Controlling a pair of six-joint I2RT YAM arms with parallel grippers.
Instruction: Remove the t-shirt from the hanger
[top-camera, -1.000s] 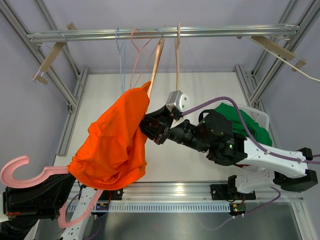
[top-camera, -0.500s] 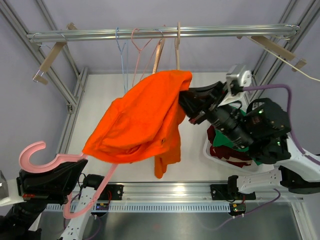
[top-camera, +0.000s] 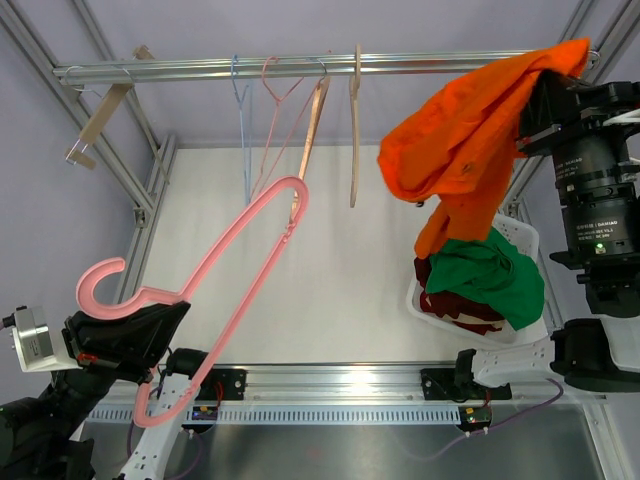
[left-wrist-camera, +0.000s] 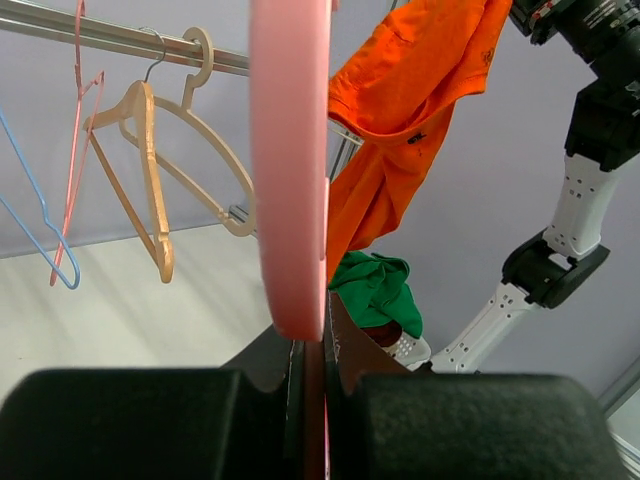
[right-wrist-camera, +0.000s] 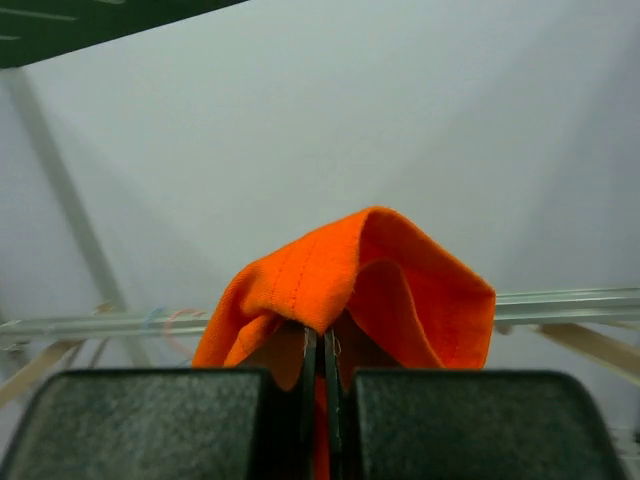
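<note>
- The orange t-shirt (top-camera: 470, 150) came off the pink hanger (top-camera: 226, 238) and travelled from the left centre to the far right, ending up hanging high over the basket (top-camera: 517, 232).
- The right gripper (right-wrist-camera: 322, 345), clamped on the fabric, swung right and rose.
- The hanger, left bare in the left gripper (left-wrist-camera: 318, 350), tipped up toward the far rail.

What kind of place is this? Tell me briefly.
Probably a robotics lab test cell: an aluminium-profile frame carrying spare hangers, a white table, and a laundry basket of clothes.
</note>
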